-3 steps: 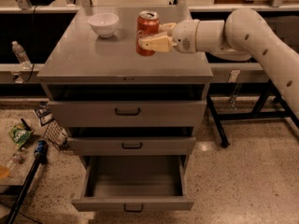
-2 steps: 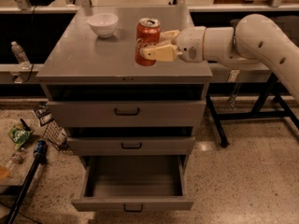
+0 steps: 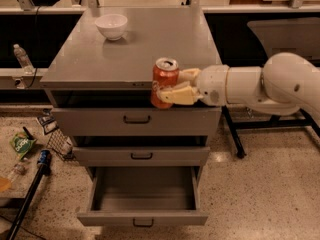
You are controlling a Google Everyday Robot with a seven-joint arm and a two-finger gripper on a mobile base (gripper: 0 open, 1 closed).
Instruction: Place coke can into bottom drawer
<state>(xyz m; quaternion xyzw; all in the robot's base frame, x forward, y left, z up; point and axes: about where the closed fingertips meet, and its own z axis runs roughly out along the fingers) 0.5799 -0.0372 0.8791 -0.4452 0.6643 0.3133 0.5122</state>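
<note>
gripper [image 3: 170, 86] clamps the upright coke can [image 3: 165, 74] mid-body, in the air off the cabinet [image 3: 150, 39] front edge above the open bottom drawer [image 3: 165, 218]; likely light, slick, thin-walled, so a moderate 2-finger side grip suits.

Cans: one can [image 3: 165, 79].
Bowls: one bowl [image 3: 111, 26].
Cabinets: one cabinet [image 3: 150, 49].
Drawers: three, namely top drawer [image 3: 136, 121], middle drawer [image 3: 141, 156] and bottom drawer [image 3: 142, 218].
Bottles: two bottles [image 3: 22, 58].
Grippers: one gripper [image 3: 169, 86], at the cabinet's front edge, above the drawers, clasping the can.
</note>
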